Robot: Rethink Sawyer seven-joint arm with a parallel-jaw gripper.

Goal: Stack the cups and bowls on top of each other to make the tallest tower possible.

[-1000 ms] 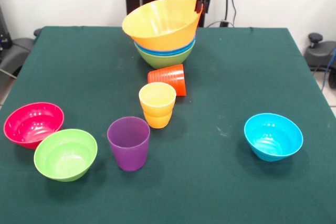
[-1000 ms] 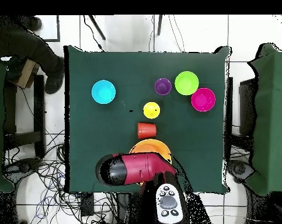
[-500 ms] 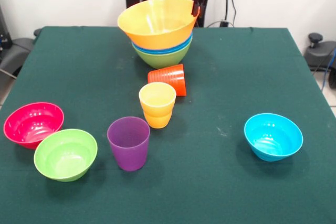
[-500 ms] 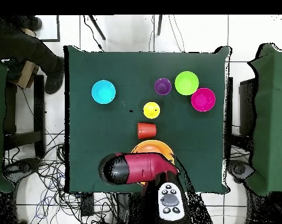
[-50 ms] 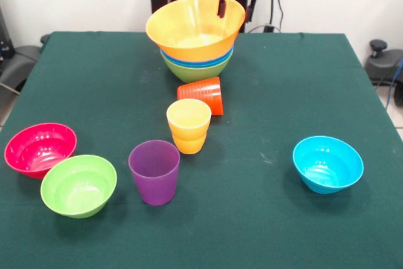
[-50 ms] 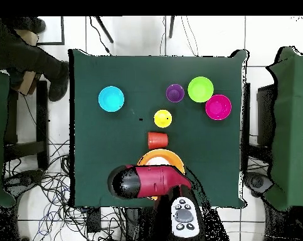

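A: Where's the tower (image 5: 196, 48)?
B: Centre of the bench's (image 5: 296, 86) far edge, front view. Glossy green plastic bowl (image 5: 194, 71) at bottom, blue rims (image 5: 200, 62) above, wide orange-yellow plastic bowl (image 5: 189, 29) on top, sitting tilted, right side higher.

A: Gripper (image 5: 235, 5)?
B: At the big bowl's right rim. One dark finger (image 5: 221, 4) inside the bowl, the other (image 5: 250, 8) outside the wall, so it straddles the rim. Not gripping, just around it.

A: Cups?
B: Ribbed orange-red plastic tumbler (image 5: 203, 94) lies on its side just in front of the tower. Yellow stepped tumbler (image 5: 188, 125) upright, touching or nearly. Smooth purple tumbler (image 5: 154, 171) upright, nearer front edge.

A: Loose bowls?
B: Small pink-red bowl (image 5: 39, 149) and small light-green bowl (image 5: 79, 184) touching, front-left corner. Small light-blue bowl (image 5: 327, 163) alone, right side.

A: Overhead?
B: Red arm (image 6: 150, 182) covers most of the tower.
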